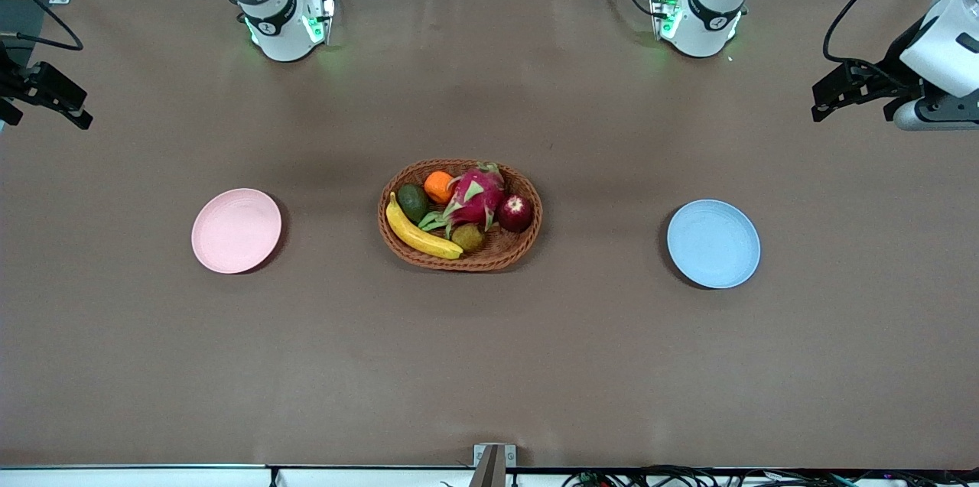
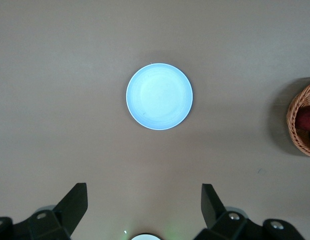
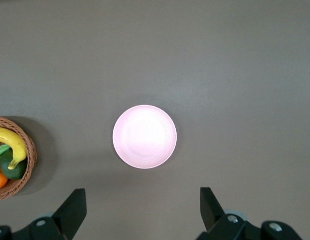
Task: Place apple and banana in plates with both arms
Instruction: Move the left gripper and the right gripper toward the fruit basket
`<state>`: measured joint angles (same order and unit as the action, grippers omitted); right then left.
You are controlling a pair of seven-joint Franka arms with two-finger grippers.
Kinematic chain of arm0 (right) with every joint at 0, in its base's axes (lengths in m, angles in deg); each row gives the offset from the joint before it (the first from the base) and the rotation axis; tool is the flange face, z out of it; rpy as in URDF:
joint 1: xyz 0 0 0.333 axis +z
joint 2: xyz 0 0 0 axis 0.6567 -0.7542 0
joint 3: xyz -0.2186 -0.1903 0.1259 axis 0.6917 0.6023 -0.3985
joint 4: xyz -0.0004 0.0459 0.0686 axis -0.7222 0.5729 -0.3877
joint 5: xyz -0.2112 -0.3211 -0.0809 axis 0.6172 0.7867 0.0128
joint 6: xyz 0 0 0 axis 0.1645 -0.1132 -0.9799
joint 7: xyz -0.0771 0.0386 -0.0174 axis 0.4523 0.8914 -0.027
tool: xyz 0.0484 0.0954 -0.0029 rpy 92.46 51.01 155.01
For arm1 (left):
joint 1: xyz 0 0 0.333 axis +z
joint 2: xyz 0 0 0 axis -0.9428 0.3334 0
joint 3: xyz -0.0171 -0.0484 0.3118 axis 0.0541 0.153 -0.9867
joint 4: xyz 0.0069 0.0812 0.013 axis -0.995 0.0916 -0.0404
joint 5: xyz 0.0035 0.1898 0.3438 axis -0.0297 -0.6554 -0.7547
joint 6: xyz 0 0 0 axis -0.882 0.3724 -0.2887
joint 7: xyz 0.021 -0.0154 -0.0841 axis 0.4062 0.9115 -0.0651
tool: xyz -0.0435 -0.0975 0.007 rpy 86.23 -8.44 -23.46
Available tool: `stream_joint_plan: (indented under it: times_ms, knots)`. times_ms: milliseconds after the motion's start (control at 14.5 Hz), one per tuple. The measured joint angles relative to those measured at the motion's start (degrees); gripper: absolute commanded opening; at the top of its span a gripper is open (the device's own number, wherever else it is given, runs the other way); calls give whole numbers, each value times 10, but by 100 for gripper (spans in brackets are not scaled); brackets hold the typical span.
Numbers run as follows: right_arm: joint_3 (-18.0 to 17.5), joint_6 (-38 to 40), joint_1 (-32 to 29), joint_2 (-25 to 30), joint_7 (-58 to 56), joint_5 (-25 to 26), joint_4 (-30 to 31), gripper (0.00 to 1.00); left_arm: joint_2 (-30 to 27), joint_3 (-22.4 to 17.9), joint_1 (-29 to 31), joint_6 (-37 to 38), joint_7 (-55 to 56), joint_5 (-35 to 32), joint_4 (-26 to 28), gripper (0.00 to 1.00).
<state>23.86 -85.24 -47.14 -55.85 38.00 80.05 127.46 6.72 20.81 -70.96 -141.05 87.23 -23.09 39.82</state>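
The dark red apple [image 1: 515,212] and the yellow banana [image 1: 419,232] lie in the wicker basket [image 1: 489,264] at the table's middle. The pale pink plate [image 1: 236,230] lies toward the right arm's end, the light blue plate [image 1: 713,244] toward the left arm's end; both are bare. My left gripper [image 1: 850,108] hangs open and empty high over the left arm's end; its wrist view shows the blue plate [image 2: 160,96], the basket's rim [image 2: 294,112] and the apple [image 2: 307,120]. My right gripper [image 1: 50,118] hangs open and empty high over the right arm's end; its wrist view shows the pink plate [image 3: 144,136] and the banana [image 3: 12,142].
The basket also holds a magenta dragon fruit [image 1: 476,196], an orange fruit [image 1: 438,186], a dark green avocado [image 1: 413,202] and a small brownish fruit [image 1: 467,237]. The two arm bases [image 1: 279,24] [image 1: 700,17] stand farthest from the front camera.
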Motion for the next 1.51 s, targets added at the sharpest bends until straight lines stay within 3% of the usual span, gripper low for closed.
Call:
stream_joint_plan:
  times_ms: [412,756,1238,1512]
  knots:
    - [-1,0,0,0,0,0,0,100,5,0,0,-1,0,0,-2,100]
    - [-3,1,6,-22,-4,-2,3,100,66,2,-18,-36,13,22,-9,100]
    - [-8,-19,110,-175,-4,-3,-35,100,181,9,-128,-123,209,26,-11,100]
    - [-10,-35,164,-255,-4,-31,-48,100,236,11,-186,-168,332,28,-12,100]
